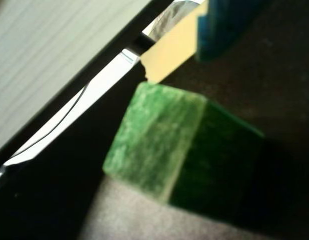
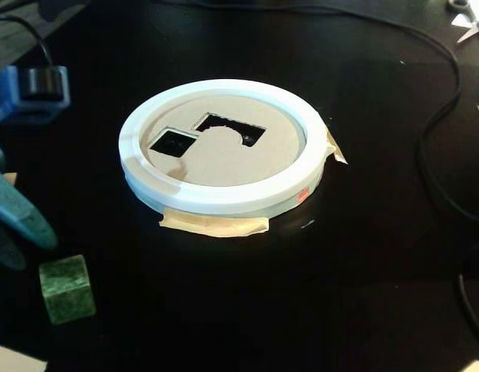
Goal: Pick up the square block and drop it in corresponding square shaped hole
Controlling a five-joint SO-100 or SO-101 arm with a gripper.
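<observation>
My gripper (image 2: pixel 18 244) enters the fixed view from the left edge as blue fingers (image 2: pixel 22 221), pointing down toward the near left corner of the black table (image 2: pixel 356 294). The fingers stand apart and hold nothing. The green block (image 2: pixel 67 289), marbled like stone, sits on the table just beside and below the fingertips, not touching them as far as I can tell. In the wrist view the block (image 1: pixel 159 145) fills the middle, blurred, with a blue finger (image 1: pixel 224 25) at the top edge. Near the table's middle lies a tan disc (image 2: pixel 224 163) inside a white ring (image 2: pixel 224 198), taped down. The square hole (image 2: pixel 174 143) is on the disc's left side, beside a larger cutout (image 2: pixel 232 129) with a curved edge. A black cable (image 2: pixel 441 116) runs along the right side. No writing or label can be read anywhere.
</observation>
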